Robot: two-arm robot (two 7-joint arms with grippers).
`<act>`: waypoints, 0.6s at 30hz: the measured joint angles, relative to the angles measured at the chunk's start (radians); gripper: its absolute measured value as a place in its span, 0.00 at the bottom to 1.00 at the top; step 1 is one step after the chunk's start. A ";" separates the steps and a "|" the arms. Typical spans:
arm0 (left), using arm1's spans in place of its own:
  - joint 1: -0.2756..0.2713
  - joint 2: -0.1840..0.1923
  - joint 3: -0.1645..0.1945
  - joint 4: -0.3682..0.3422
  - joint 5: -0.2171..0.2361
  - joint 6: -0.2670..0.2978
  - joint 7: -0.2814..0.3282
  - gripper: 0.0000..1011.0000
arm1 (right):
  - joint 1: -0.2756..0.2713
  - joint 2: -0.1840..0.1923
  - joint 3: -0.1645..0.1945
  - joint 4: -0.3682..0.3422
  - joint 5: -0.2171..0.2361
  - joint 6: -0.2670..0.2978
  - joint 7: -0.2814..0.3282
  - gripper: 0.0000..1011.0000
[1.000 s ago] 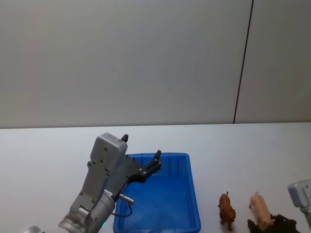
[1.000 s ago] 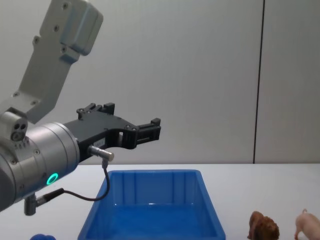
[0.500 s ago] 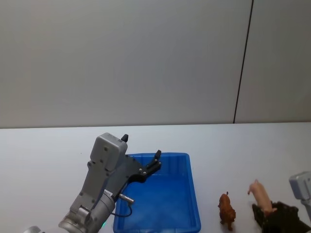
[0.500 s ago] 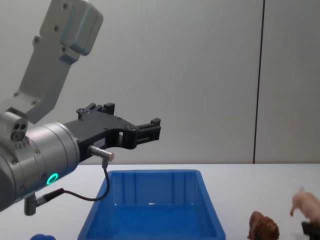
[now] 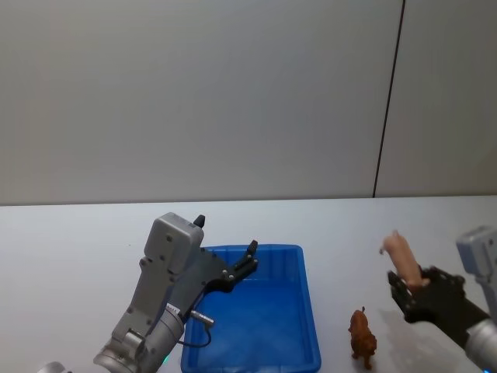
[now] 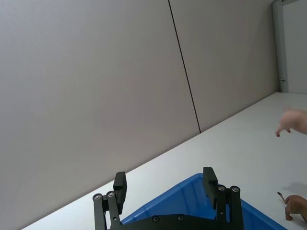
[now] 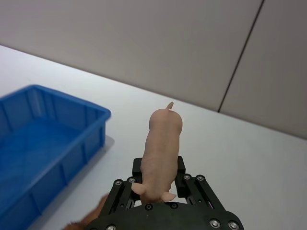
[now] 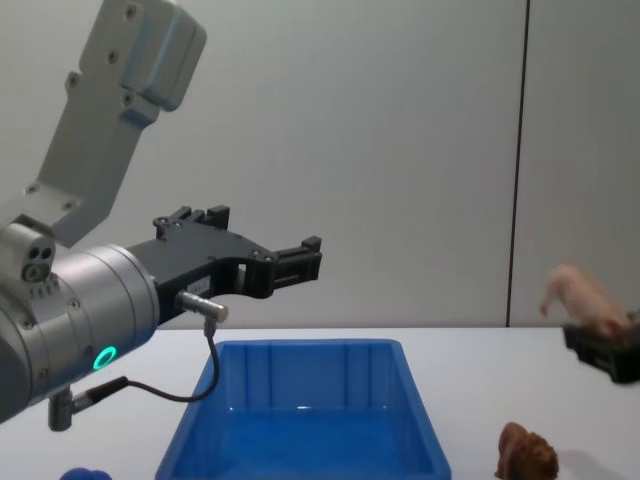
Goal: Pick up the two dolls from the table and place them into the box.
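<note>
My right gripper [image 5: 408,284] is shut on the pale pink pig doll [image 5: 401,255], holding it in the air to the right of the blue box [image 5: 309,311]. In the right wrist view the pig [image 7: 163,148] stands between the black fingers [image 7: 181,165], tail pointing away. The brown lion doll [image 5: 362,334] stands on the white table [image 5: 78,249] below the pig, close to the box's right wall. In the chest view the pig [image 8: 585,295] hangs above the lion [image 8: 527,452]. My left gripper [image 5: 225,235] hovers open over the box's far left corner, holding nothing.
The box [image 8: 300,350] looks empty inside. A grey wall with a dark vertical seam [image 5: 388,101] stands behind the table. A small blue object [image 8: 85,472] shows at the chest view's lower left edge.
My right gripper has lifted the pig off the table, up and a little toward the box. The lion, the box and the left arm have not moved.
</note>
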 joint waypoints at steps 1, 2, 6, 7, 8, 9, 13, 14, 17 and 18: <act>0.000 0.000 0.000 0.000 0.000 0.000 0.000 0.99 | 0.013 -0.005 -0.002 -0.003 -0.004 0.000 0.013 0.35; 0.000 0.000 0.000 0.000 0.000 0.000 0.000 0.99 | 0.019 -0.008 -0.003 -0.004 -0.006 0.000 0.019 0.35; 0.000 0.000 0.000 0.000 0.000 0.000 0.000 0.99 | 0.049 -0.023 -0.011 -0.005 -0.017 0.002 0.056 0.35; 0.000 0.000 0.000 0.000 0.000 0.000 0.000 0.99 | 0.054 -0.026 -0.013 -0.005 -0.019 0.003 0.064 0.35; 0.000 0.000 0.000 0.000 0.000 0.000 0.000 0.99 | 0.068 -0.034 -0.018 -0.005 -0.024 0.007 0.083 0.35; 0.000 0.000 0.000 0.000 0.000 0.000 0.000 0.99 | 0.072 -0.037 -0.020 -0.004 -0.026 0.008 0.090 0.35; 0.000 0.000 0.000 0.000 0.000 0.000 0.000 0.99 | 0.105 -0.060 -0.036 0.010 -0.037 0.022 0.133 0.35; 0.000 0.000 0.000 0.000 0.000 0.000 0.000 0.99 | 0.117 -0.069 -0.043 0.018 -0.042 0.031 0.151 0.35; 0.000 0.000 0.000 0.000 0.000 0.000 0.000 0.99 | 0.134 -0.084 -0.053 0.031 -0.046 0.043 0.171 0.35; 0.000 0.000 0.000 0.000 0.000 0.000 0.000 0.99 | 0.146 -0.095 -0.061 0.042 -0.050 0.054 0.188 0.35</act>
